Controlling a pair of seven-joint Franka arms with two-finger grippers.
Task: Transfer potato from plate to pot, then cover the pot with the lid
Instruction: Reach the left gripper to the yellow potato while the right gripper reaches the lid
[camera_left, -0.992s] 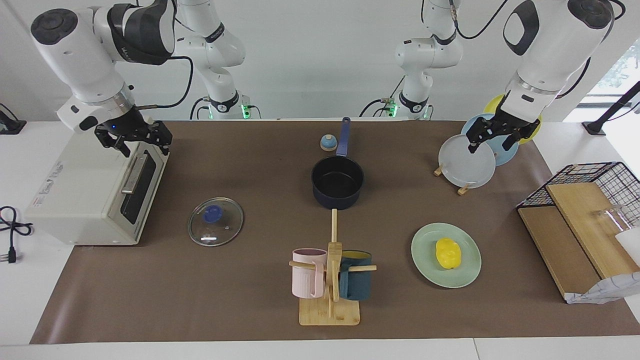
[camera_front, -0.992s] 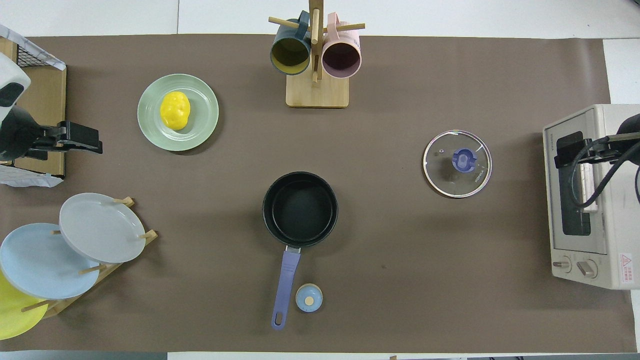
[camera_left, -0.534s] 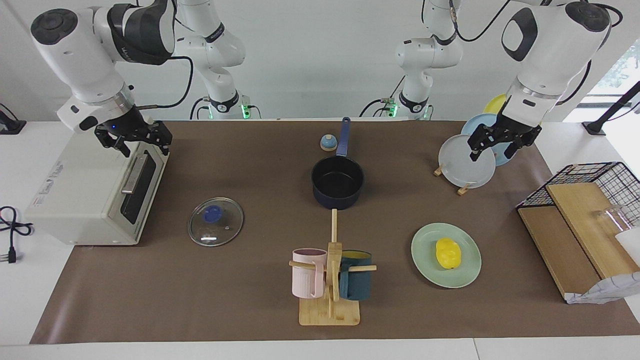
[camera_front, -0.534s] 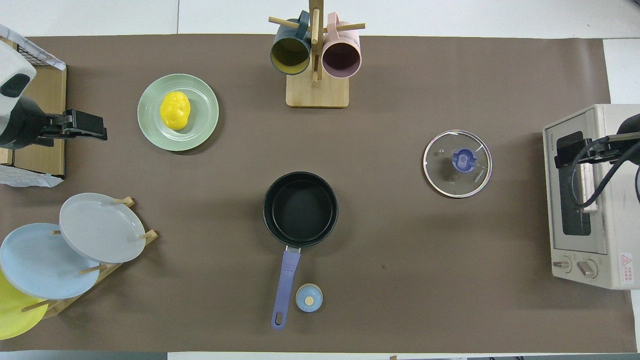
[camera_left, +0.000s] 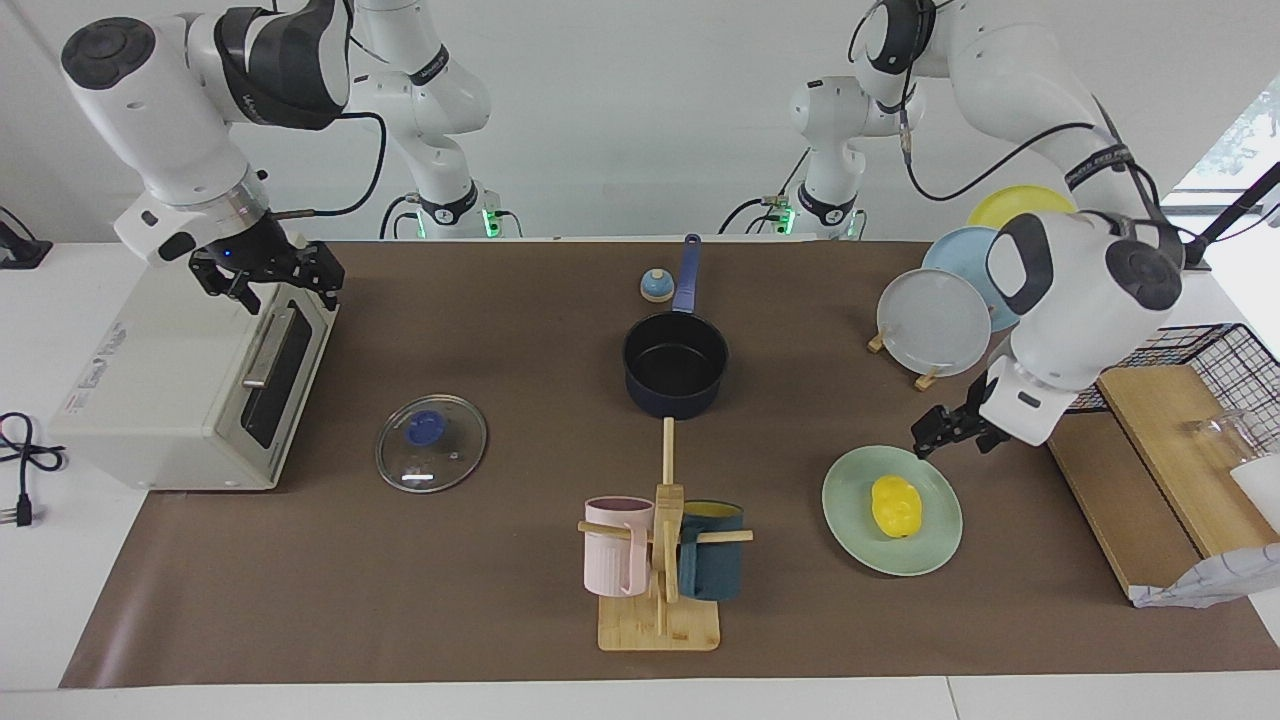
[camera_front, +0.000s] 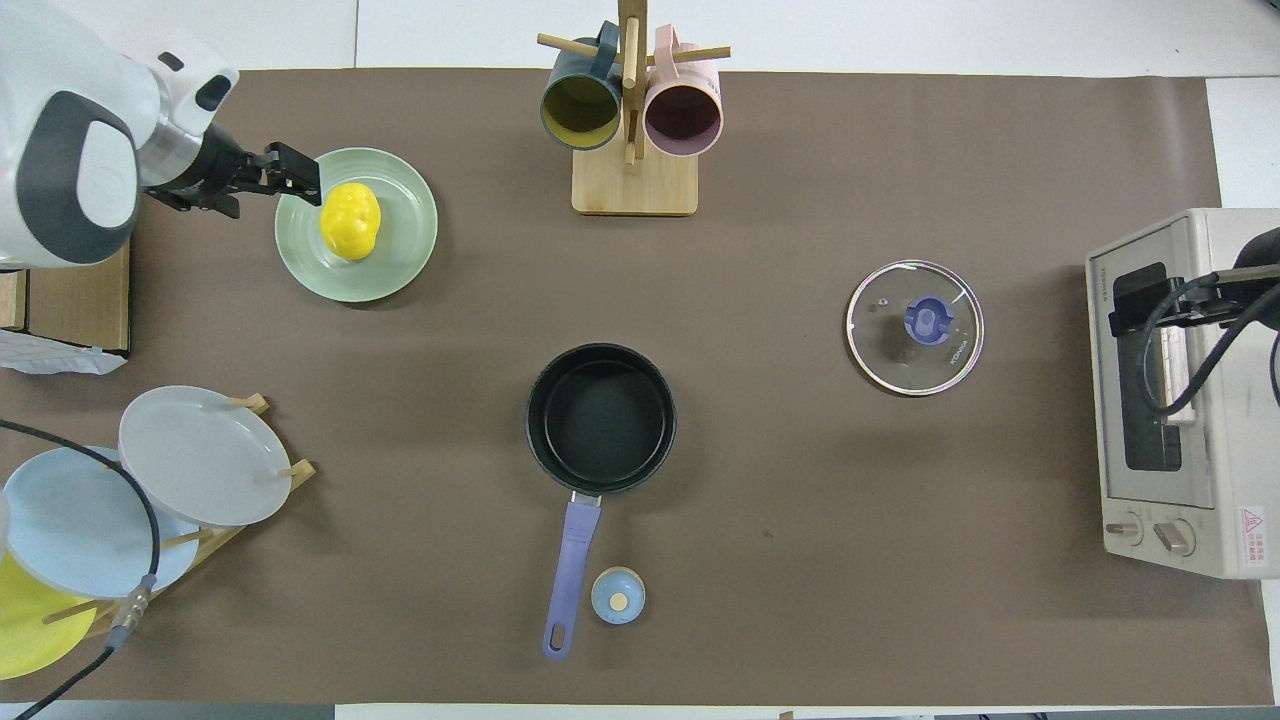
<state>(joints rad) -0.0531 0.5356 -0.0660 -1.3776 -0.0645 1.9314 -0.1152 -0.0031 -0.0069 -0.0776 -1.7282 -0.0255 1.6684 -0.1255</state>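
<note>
The yellow potato (camera_left: 897, 506) lies on the mint-green plate (camera_left: 850, 530) toward the left arm's end of the table. My left gripper (camera_left: 950, 438) hangs open well above the plate's edge, apart from the potato. The navy pot (camera_left: 675, 365) stands empty mid-table, its blue handle pointing toward the robots. The glass lid (camera_left: 431, 443) with the blue knob lies flat toward the right arm's end. My right gripper (camera_left: 270, 275) is open and waits over the toaster oven.
A wooden mug rack (camera_left: 660, 560) with a pink and a teal mug stands farther from the robots than the pot. A plate rack (camera_left: 935, 320), a wire basket with wooden boards (camera_left: 1180, 400), a toaster oven (camera_left: 180, 380) and a small blue bell (camera_left: 656, 286) ring the work area.
My left arm has swung from near the wire basket down toward the mint-green plate, and its gripper now hangs well above the plate's edge. The right arm has not moved.
</note>
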